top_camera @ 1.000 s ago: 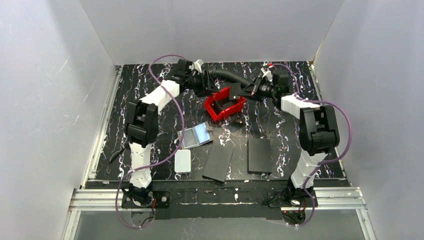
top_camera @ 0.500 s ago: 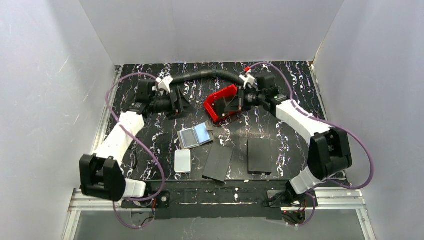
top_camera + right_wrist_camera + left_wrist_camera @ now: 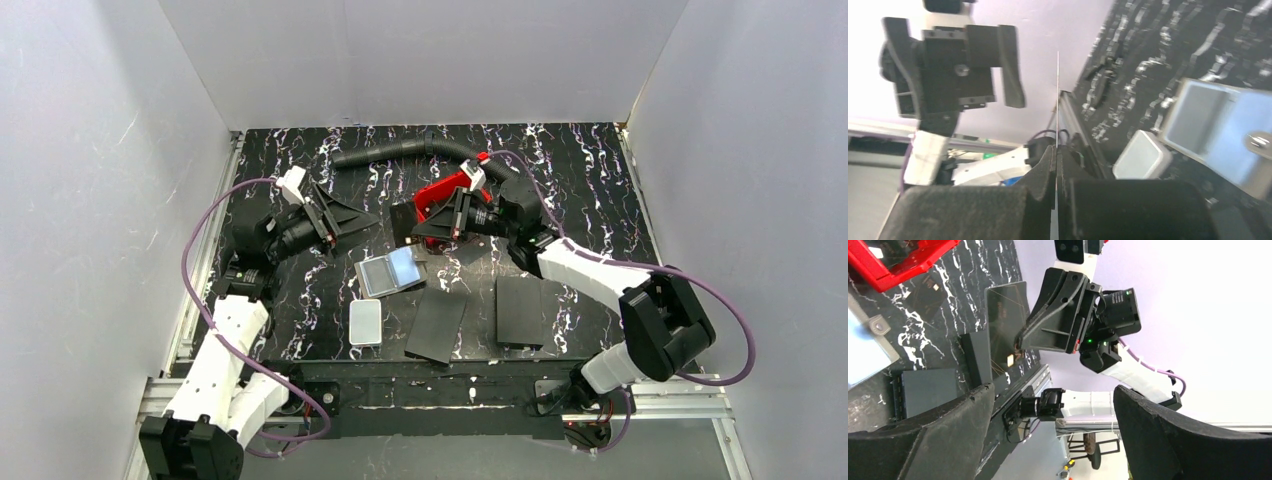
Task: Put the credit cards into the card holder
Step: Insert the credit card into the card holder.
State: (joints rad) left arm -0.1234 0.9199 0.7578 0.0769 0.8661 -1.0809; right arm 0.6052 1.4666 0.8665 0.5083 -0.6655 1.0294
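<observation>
Right end effector: fingers pressed together on a credit card, gripped at one edge. The card is dark-faced with a gold chip. It is held clear of the desk and is seen edge-on in the right wrist view.

Left end effector: jaws apart, nothing between them. It is pointed at the held card from the left-edge side and is not touching it.

Card holder: laid open near the middle of the desk, shiny inner faces up, just on the near side of the held card. A white box and two black panels are noted toward the near edge. A red tray is noted behind the right end effector.

Step judged: the card is to be handed to the left end effector in the air.
- The free edge should be presented first, squared to the open jaws.
- The holder is probably light and may slide, so it should be pinned by the free end effector before the card is pushed.
- The grip should be released only once the left jaws have closed on the card.
</observation>
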